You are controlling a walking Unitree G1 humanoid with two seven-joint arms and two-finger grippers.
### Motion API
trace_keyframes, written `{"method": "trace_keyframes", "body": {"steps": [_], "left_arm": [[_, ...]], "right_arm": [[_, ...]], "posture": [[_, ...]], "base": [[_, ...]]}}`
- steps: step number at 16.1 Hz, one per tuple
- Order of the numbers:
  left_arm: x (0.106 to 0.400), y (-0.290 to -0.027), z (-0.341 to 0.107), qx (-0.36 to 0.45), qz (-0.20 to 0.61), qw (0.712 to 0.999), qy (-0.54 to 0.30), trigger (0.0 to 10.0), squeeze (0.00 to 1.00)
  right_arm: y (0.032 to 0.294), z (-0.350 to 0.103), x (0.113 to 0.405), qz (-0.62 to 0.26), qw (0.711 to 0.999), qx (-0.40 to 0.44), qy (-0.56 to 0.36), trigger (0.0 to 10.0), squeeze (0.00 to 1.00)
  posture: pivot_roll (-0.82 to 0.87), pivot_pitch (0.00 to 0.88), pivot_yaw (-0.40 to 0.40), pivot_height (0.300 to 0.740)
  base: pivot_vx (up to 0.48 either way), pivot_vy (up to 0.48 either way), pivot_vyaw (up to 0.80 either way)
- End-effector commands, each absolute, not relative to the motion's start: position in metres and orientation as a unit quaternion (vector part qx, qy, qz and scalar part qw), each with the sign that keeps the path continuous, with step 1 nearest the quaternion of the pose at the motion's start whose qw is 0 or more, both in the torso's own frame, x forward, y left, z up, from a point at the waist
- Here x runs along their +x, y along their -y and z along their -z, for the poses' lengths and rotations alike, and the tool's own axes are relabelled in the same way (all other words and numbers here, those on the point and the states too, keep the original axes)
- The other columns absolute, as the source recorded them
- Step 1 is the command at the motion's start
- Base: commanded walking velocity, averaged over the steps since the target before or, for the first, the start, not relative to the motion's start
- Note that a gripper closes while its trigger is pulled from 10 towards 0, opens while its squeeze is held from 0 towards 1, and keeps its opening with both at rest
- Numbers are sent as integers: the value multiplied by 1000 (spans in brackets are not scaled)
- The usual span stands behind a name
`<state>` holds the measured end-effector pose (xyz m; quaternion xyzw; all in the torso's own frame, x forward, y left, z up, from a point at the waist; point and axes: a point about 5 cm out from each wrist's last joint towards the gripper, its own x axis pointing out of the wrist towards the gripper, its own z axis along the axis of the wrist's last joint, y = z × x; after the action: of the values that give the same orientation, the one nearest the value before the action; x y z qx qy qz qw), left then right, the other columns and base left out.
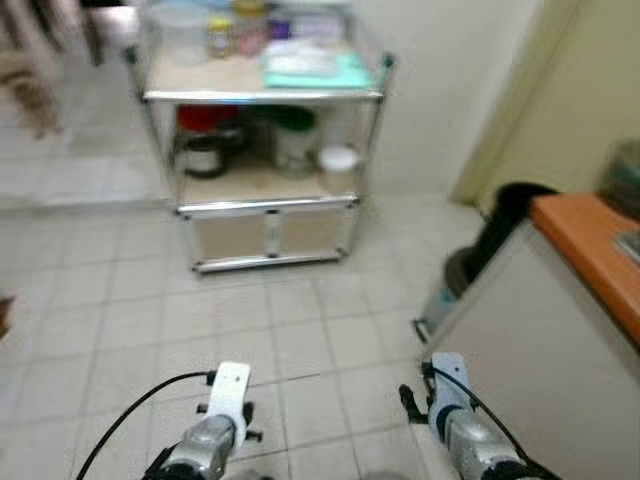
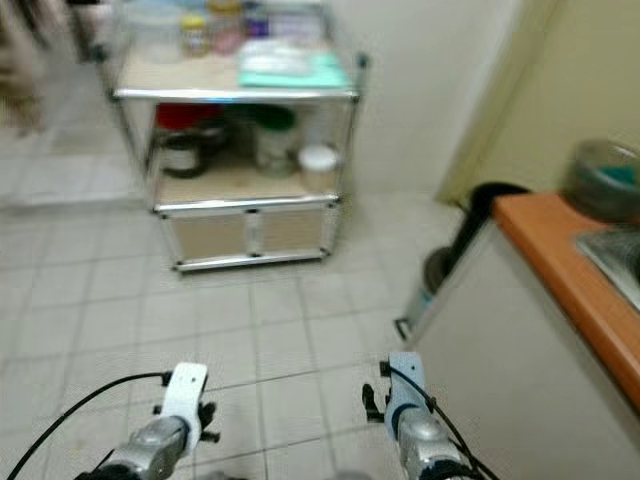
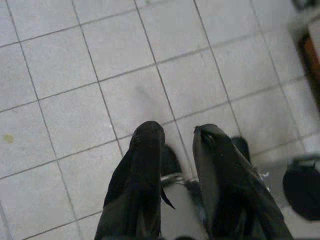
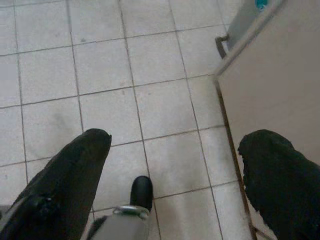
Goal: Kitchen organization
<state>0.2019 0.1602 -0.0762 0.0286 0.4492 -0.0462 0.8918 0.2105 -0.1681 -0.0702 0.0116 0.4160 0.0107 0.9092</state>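
We hold both arms low over the tiled floor (image 1: 300, 340), nothing gripped. The left claw (image 3: 177, 145) stands narrow, fingers nearly parallel; the right claw (image 4: 175, 155) stands wide. The metal cart (image 1: 265, 150) with its jars and containers lies far ahead, slightly left of centre, well apart from both claws. The left arm is marginally nearer. The orange-topped bench (image 1: 590, 255) runs along our right.

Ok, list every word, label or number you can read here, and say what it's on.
None can be read.
Jars on top of the metal cart: labels too blurred.
Containers on the cart's middle shelf: no legible print.
Counter items: blurred, nothing legible.
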Motion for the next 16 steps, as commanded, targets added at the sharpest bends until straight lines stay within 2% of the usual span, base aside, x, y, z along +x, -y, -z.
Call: {"method": "trace_keyframes", "body": {"steps": [1, 3, 5, 6, 8, 10, 11, 13, 14, 16], "left_arm": [[208, -166, 71, 19, 36, 903, -429, 10000, 0], [224, -168, 55, 7, 43, 933, -359, 10000, 0], [236, -173, 37, 34, 46, 951, -304, 10000, 0], [247, -176, 12, 66, 52, 968, -237, 10000, 0], [253, -187, -24, 56, 30, 983, -171, 10000, 0], [248, -197, -51, 44, 8, 991, -130, 10000, 0], [246, -198, -66, 62, 0, 993, -102, 10000, 0], [244, -191, -79, 70, 25, 991, -115, 10000, 0], [241, -186, -93, 100, 37, 990, -98, 10000, 0], [237, -184, -101, 83, 20, 991, -103, 10000, 0]], "right_arm": [[167, 65, 219, -20, 918, 3, -397, 10000, 0], [162, 46, 241, -56, 944, 0, -325, 10000, 0], [155, 31, 254, -78, 958, 2, -276, 10000, 0], [149, 15, 265, -89, 969, 9, -230, 10000, 0], [134, -9, 275, -113, 979, 7, -171, 10000, 0], [121, -32, 276, -139, 982, 10, -127, 10000, 0], [115, -41, 273, -148, 982, 13, -113, 10000, 0], [109, -51, 271, -156, 982, 24, -103, 10000, 0], [103, -59, 269, -175, 980, 16, -94, 10000, 0], [101, -68, 269, -183, 980, -2, -83, 10000, 0]], "posture": [[-75, 0, -46, 740], [-77, 0, -52, 740], [-61, 0, -51, 740], [-61, 0, -43, 740], [-79, 0, -22, 740], [-63, 0, -24, 740], [-20, 0, -40, 740], [21, 0, -55, 740], [48, 0, -54, 740], [40, 0, -45, 740]], "base": [[0, 0, 0], [0, 0, -800], [0, 0, -800], [0, 0, -800], [0, 0, -800], [0, 0, -800], [0, 0, -800], [0, 0, -800], [0, 0, -800], [0, 0, -800]]}}
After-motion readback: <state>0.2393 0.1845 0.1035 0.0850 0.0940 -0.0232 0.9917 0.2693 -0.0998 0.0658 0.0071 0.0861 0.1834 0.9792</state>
